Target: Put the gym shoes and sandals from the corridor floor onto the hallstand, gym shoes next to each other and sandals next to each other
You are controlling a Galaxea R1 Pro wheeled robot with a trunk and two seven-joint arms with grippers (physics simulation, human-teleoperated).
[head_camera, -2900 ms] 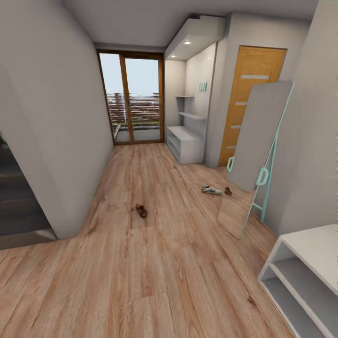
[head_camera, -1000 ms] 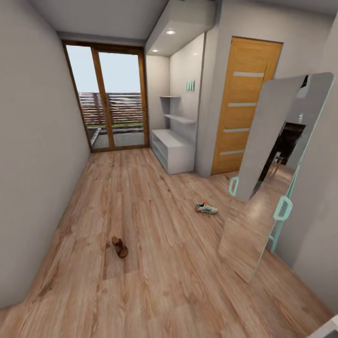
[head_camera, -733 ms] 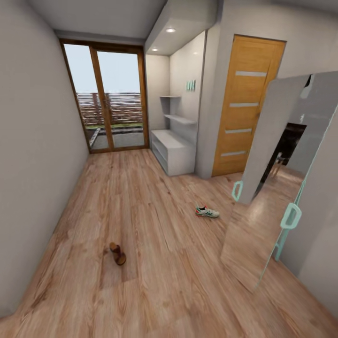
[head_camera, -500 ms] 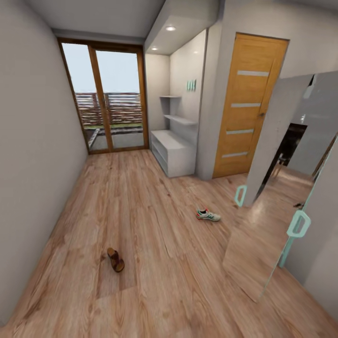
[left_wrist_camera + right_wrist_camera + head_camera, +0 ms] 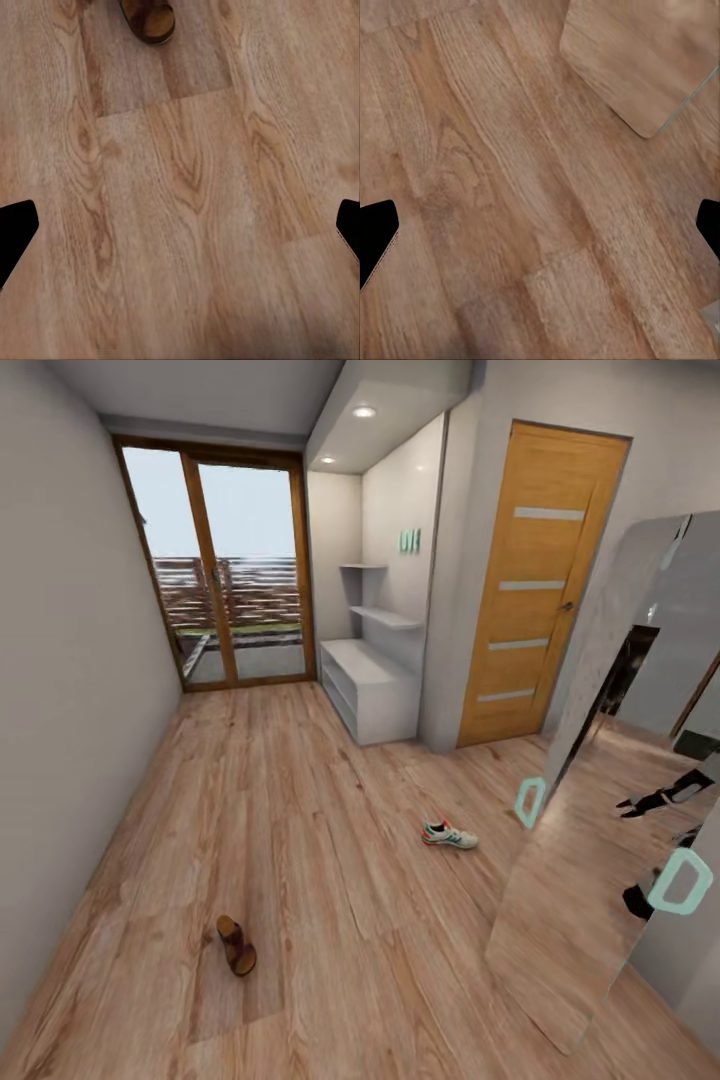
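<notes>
Brown sandal [image 5: 236, 945] on the corridor floor [image 5: 300, 810], nearest of the task's things to me; since the earlier head pictures it has slid lower and grown larger in the frame, as has the whole corridor, so my base has rolled forward and the shoes themselves have not moved. My left wrist view shows the same sandal [image 5: 148, 15] at the frame edge, well ahead of my left claw [image 5: 180, 232], whose two finger tips stand far apart at the picture's sides: wide, empty. My right claw [image 5: 540, 232] is likewise spread wide and empty over bare planks, near the foot of the teal-framed leaning mirror [image 5: 641, 64]. Beyond the sandal, towards the mirror [image 5: 610, 790], lies one gym shoe [image 5: 449, 835], white with green stripes and a red heel. Farther on, past the gym shoe and beside the orange door [image 5: 540, 580], stands the pale hallstand [image 5: 372, 685], its bench top and open shelves bare as far as I can tell. Count: sandals, one in sight; gym shoes, one in sight; hallstand, one; mirror, one; doors, one orange, one glazed pair [image 5: 225, 570] at the corridor's end. Judgement: the approach has brought the sandal almost within reach; nothing is yet lifted, and the second sandal and second gym shoe remain to be found.
</notes>
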